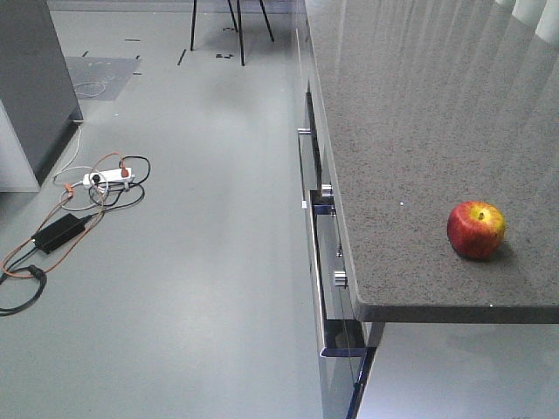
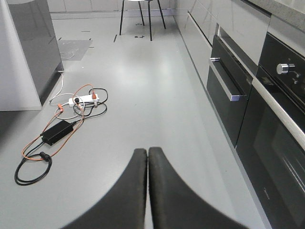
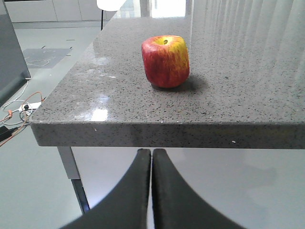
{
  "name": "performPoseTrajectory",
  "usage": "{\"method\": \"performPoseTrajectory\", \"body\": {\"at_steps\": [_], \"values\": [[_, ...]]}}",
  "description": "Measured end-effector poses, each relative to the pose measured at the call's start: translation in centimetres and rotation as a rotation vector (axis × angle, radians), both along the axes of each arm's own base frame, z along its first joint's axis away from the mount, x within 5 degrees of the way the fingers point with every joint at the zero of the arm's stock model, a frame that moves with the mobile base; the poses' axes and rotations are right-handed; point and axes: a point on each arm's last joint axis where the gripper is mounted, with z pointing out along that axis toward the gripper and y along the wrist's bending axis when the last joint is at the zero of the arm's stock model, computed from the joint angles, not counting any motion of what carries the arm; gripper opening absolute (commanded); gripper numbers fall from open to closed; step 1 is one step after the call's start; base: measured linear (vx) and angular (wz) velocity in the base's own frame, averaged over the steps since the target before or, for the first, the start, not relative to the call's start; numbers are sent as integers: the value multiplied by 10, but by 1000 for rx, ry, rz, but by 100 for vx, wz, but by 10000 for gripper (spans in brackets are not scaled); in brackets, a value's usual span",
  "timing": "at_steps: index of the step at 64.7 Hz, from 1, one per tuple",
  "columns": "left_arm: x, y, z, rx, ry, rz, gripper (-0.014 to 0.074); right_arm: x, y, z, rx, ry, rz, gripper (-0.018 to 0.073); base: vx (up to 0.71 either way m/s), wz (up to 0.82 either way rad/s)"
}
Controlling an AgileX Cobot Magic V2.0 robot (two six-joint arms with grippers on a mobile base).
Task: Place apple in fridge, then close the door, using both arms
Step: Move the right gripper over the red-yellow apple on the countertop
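The red and yellow apple (image 1: 476,230) stands on the speckled dark grey counter (image 1: 393,113) near its front left corner. In the right wrist view the apple (image 3: 165,61) is ahead of and above my right gripper (image 3: 151,151), which is shut and empty below the counter edge (image 3: 143,129). My left gripper (image 2: 147,150) is shut and empty over the bare floor. A tall dark grey body (image 1: 31,78) at the far left looks like the fridge (image 2: 31,43); only its lower part shows, and its door and interior are not visible.
A power strip (image 1: 106,178), a black adapter (image 1: 58,231) and tangled cables lie on the floor at left. Oven fronts with handles and knobs (image 2: 228,86) run under the counter. Chair legs (image 1: 231,26) stand at the back.
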Motion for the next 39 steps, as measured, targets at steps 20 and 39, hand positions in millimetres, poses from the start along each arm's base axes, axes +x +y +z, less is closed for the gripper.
{"method": "performPoseTrajectory", "body": {"at_steps": [20,39], "values": [[0,0,0,0,0,0,-6,1,0,5,38,-58,-8,-1,0,0],[0,0,0,0,0,0,-6,2,-4,33,123,-318,-59,-1,0,0]]}}
